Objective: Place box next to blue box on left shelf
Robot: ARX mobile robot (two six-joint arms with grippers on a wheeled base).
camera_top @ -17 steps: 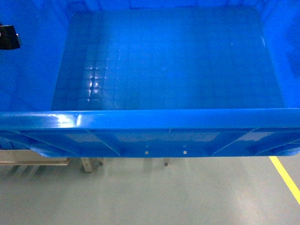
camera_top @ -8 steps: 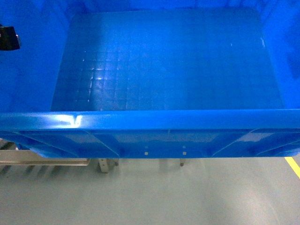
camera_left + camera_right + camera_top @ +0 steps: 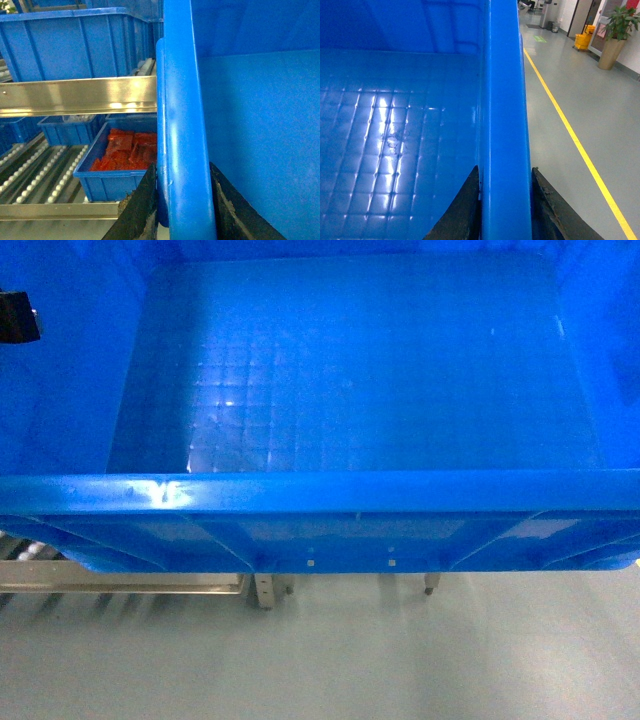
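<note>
The box (image 3: 350, 410), a big bright-blue crate with a grid floor, fills the head view, its near rim (image 3: 320, 490) crossing the frame. My left gripper (image 3: 185, 200) is shut on the box's left rim (image 3: 182, 125), one black finger (image 3: 145, 205) on each side. My right gripper (image 3: 505, 200) is shut on the right rim (image 3: 502, 100) the same way. In the left wrist view the left shelf (image 3: 45, 170) of white rollers lies left of the box. A large blue box (image 3: 75, 45) stands on the level above, behind a metal rail (image 3: 75, 95).
A small blue bin (image 3: 125, 150) of red packets rests on the lower rollers, close to the box's left wall. Rack legs (image 3: 265, 590) and a rail (image 3: 120, 585) show under the box. A yellow floor line (image 3: 570, 130) runs at the right in the right wrist view.
Under the held box, the rack's rail and legs have slid to the right in the head view, and the yellow floor line has left the frame. Both grips are unchanged.
</note>
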